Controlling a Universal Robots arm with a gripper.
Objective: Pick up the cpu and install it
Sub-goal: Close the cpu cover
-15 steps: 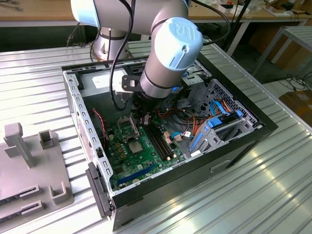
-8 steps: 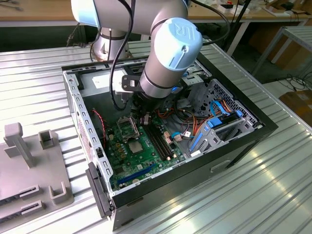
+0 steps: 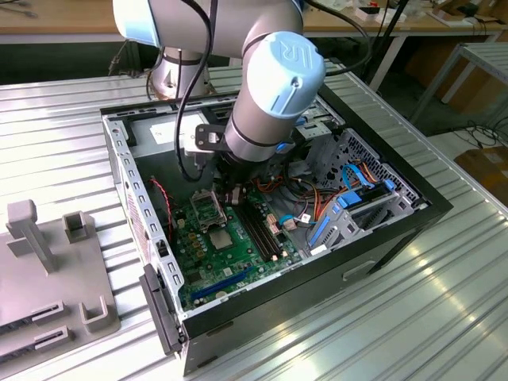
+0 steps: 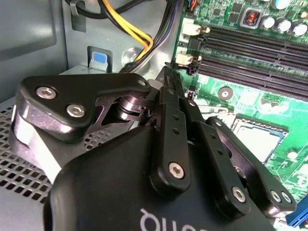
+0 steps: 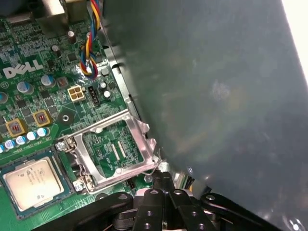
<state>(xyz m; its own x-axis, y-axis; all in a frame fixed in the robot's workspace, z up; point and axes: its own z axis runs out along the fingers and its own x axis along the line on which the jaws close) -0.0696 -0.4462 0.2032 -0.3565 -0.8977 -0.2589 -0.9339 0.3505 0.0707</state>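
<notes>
Exterior view: the arm reaches down into an open computer case (image 3: 119,167) lying on the ribbed metal counter (image 3: 63,127), and the end effector (image 3: 232,197) hangs low over the green board (image 3: 202,254). The cpu (image 3: 221,236), a small silver-grey square, lies flat on that board. From the end effector it lies toward the near wall of the case and a little to the exterior view's left. A metal frame (image 3: 208,209) sits just beside it, nearer the end effector. First wrist view: the end effector (image 5: 163,177) has its two sides drawn together, with nothing seen between them. Its tip is just beside a corner of the hinged metal frame (image 5: 113,144), which is swung open so that the board shows through its middle; I cannot tell whether tip and frame touch. The cpu (image 5: 31,180) rests in its socket beyond that frame, so the frame lies between chip and end effector, and the chip looks seated, not held. Being square, it has no long axis to line up. A big grey box (image 5: 216,96) stands close by. Second wrist view: the end effector (image 4: 166,77) has its tip near the end of the black memory slots (image 4: 250,41), and the cpu (image 4: 257,142) lies off to one side, apart from it, inside its socket.
</notes>
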